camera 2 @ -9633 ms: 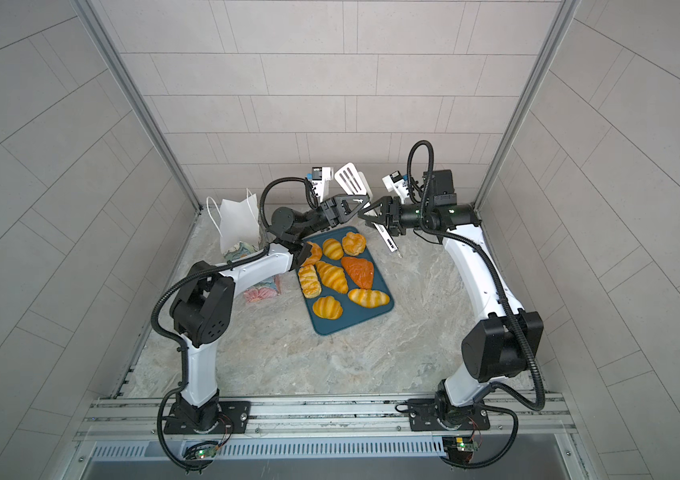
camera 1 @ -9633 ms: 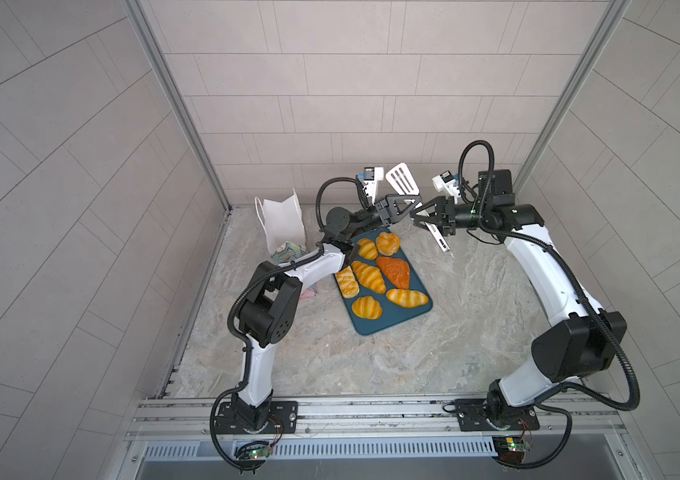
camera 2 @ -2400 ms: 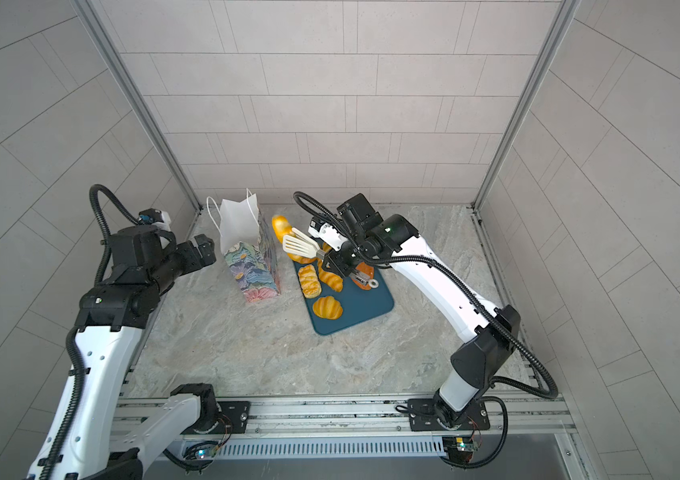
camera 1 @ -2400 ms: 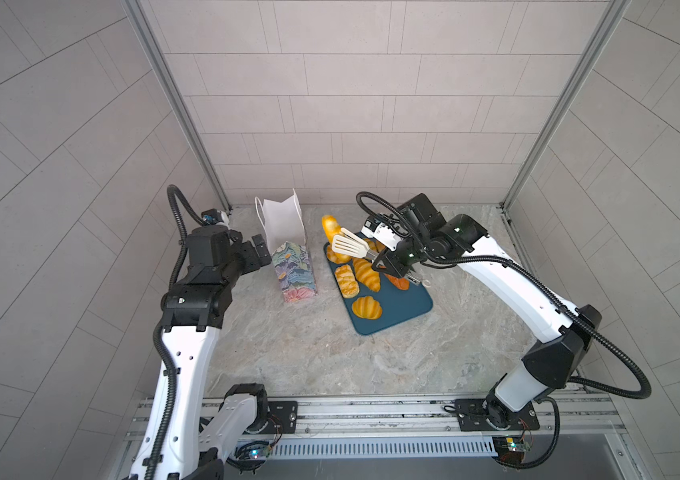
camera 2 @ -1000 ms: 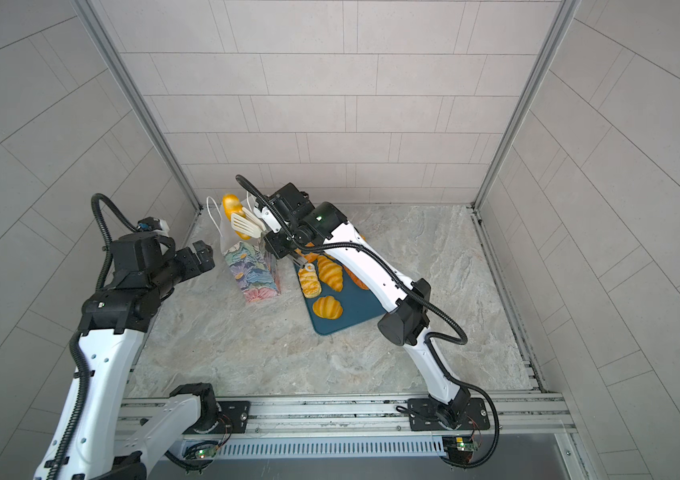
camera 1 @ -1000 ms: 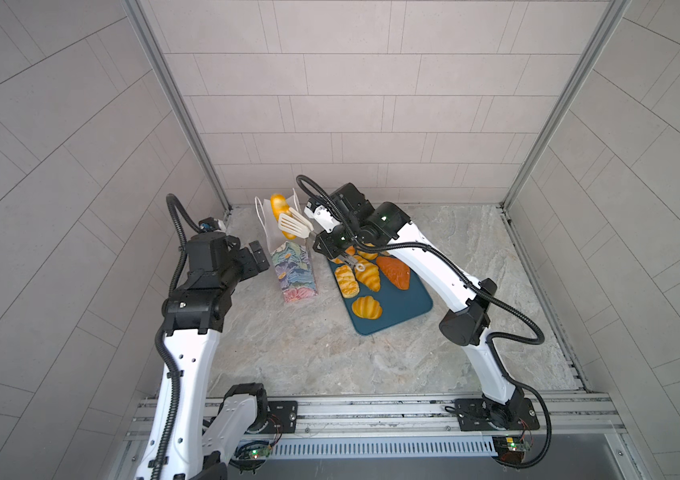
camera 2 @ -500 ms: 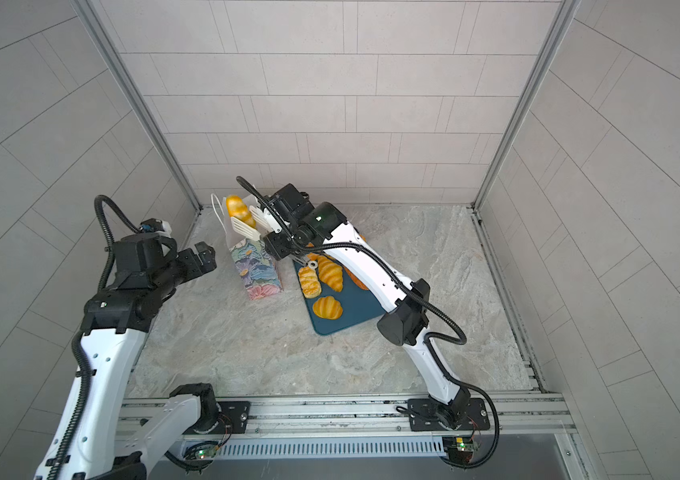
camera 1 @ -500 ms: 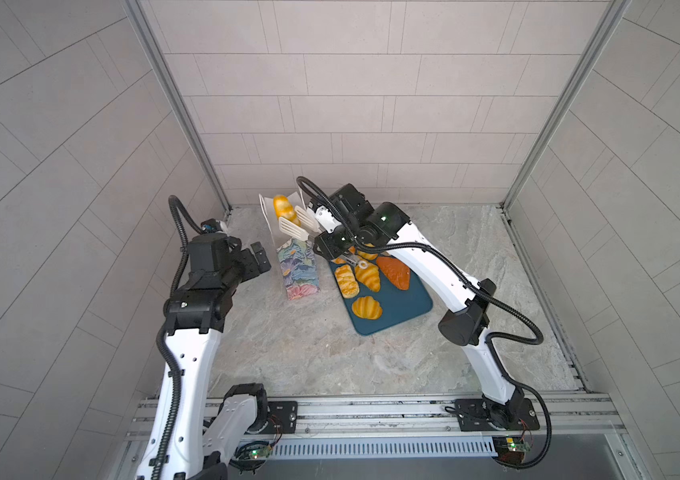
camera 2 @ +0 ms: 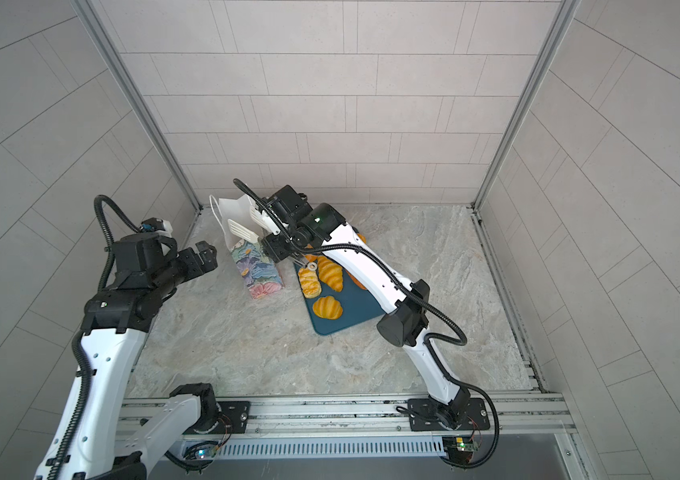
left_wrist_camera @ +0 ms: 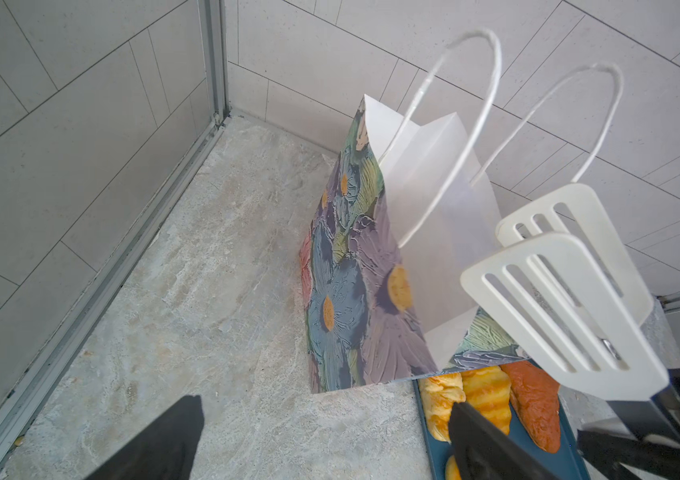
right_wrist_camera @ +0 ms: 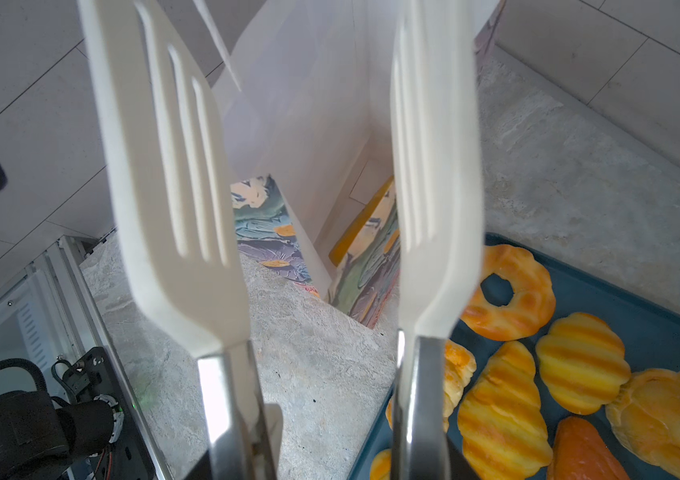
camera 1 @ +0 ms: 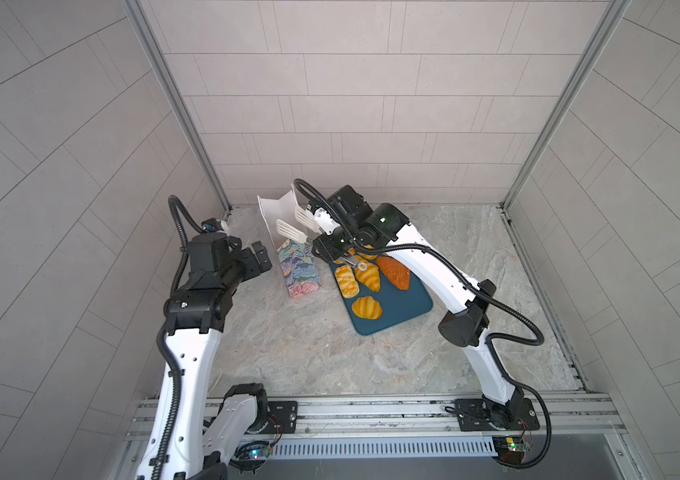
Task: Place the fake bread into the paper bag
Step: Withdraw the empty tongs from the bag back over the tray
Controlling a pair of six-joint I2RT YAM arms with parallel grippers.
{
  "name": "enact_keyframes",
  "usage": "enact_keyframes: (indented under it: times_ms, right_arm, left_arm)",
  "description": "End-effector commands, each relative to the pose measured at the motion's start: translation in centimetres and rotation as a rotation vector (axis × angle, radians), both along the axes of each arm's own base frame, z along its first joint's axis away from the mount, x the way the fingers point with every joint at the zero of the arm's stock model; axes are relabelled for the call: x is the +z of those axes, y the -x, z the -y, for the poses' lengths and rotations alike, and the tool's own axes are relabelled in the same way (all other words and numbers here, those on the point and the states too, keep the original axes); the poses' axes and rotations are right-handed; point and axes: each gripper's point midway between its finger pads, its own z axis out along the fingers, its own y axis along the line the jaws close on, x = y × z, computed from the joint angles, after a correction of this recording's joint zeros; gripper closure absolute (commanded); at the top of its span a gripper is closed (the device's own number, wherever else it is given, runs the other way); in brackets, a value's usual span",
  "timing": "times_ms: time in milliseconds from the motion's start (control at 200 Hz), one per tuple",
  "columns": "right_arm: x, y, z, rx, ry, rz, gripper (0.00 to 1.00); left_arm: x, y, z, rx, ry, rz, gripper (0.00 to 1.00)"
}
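Stone table (camera 1: pixel 288 353): most fake bread (camera 1: pixel 366 307) is left, maybe one bagged; empty tongs (camera 1: pixel 288 229) are held by right gripper (camera 1: pixel 332 248), left gripper (camera 1: pixel 262 258) wide.

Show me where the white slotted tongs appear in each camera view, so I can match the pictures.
In a top view: the tongs are left of centre, above the open paper bag.
In a top view: the tongs are likewise above the bag.
Left wrist: tongs in front of the bag's cord handles.
Right wrist: close up, the tongs frame the bag's white inside.
Shared landmark: the paper bag.
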Motion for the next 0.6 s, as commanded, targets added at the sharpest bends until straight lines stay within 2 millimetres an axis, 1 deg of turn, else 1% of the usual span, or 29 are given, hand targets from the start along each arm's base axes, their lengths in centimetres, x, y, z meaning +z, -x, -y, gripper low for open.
enact_keyframes:
  times_ms: [0,130,255,400,555,595]
  right_arm:
    - [6.1,1.7,1.4,0.011,-0.063,0.114,0.45]
    - [6.9,2.6,2.6,0.01,-0.02,0.146,0.45]
    - [6.8,3.1,4.5,-0.012,0.054,0.16,0.45]
    - [5.7,3.1,7.5,-0.077,0.172,0.173,0.45]
    - [5.2,3.6,10.7,-0.155,0.246,0.199,0.45]
    - [4.7,3.7,11.8,-0.183,0.273,0.204,0.45]
  left_arm:
    - [0.1,-0.4,0.1,0.003,0.027,0.021,0.0]
    - [0.1,-0.7,0.4,-0.011,0.034,0.028,0.0]
    - [0.2,-0.6,0.3,-0.011,0.024,0.033,0.0]
    - [0.2,-0.3,0.2,-0.014,0.013,0.04,0.0]
    - [0.0,-0.3,0.1,-0.008,0.01,0.051,0.0]
    - [0.1,-0.3,0.3,-0.014,0.014,0.055,0.0]
